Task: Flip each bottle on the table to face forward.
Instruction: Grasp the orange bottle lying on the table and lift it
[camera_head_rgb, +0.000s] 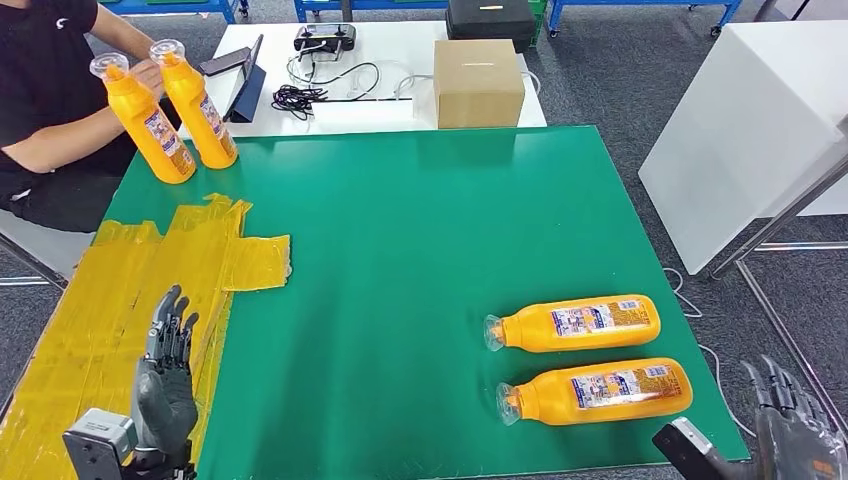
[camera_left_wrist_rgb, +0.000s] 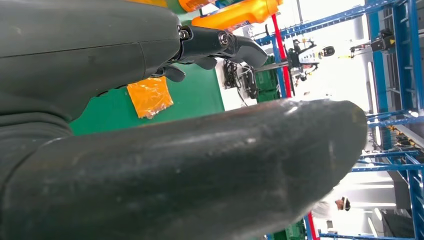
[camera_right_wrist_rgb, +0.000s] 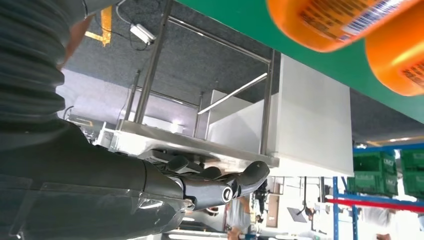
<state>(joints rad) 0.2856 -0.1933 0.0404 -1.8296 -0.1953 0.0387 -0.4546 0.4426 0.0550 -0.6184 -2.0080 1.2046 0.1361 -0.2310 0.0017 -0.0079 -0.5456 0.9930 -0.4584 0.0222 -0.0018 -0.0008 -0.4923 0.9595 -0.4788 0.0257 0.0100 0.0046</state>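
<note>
bottles (camera_head_rgb: 572, 325) orange, lying label-up

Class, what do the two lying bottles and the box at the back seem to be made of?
Lying bottles: probably glossy orange plastic, given their sheen, with printed labels and clear caps. Box: likely matte brown cardboard, with a taped seam.
</note>
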